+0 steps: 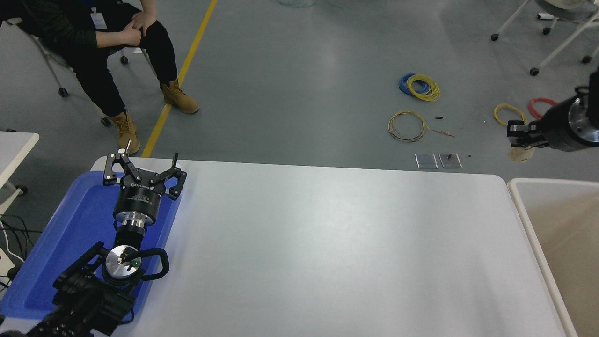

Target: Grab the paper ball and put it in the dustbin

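Observation:
My right gripper (518, 140) comes in from the right edge, raised above the table's far right corner. It is shut on the paper ball (520, 153), a small beige wad that hangs below its fingers. The dustbin (529, 220), with an off-white rim and beige inner walls, stands at the right edge, below and slightly right of the ball. My left gripper (142, 169) is parked open over the blue tray at the lower left.
A shallow blue tray (61, 243) lies on the white table (337, 252) at the left. A seated person (103, 42) is at the top left. Cable coils (419, 86) and chair legs are on the floor beyond the table.

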Robot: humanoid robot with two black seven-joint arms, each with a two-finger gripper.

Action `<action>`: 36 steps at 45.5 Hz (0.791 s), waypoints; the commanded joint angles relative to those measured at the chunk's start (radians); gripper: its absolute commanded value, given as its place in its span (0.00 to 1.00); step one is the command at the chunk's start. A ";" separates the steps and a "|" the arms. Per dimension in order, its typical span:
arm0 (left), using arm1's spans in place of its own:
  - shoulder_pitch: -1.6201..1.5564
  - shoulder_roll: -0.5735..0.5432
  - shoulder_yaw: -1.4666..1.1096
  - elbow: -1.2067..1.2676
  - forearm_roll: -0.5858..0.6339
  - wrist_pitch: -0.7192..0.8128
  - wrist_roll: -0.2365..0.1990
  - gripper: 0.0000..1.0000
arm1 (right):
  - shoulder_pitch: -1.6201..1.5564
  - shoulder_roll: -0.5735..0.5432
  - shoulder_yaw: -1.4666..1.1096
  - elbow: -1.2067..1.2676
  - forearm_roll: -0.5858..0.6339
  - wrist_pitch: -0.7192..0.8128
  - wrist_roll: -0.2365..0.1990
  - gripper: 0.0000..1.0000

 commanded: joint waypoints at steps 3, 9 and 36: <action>-0.001 0.000 0.000 0.000 0.001 0.000 0.000 1.00 | -0.375 -0.078 0.187 -0.416 0.048 -0.086 0.001 0.00; 0.001 0.000 0.000 0.000 0.000 0.000 0.000 1.00 | -0.568 -0.077 0.352 -0.628 0.048 -0.086 0.001 0.00; -0.001 0.000 0.000 0.000 0.000 0.000 0.000 1.00 | -0.969 0.003 0.875 -0.973 0.048 -0.183 0.002 0.00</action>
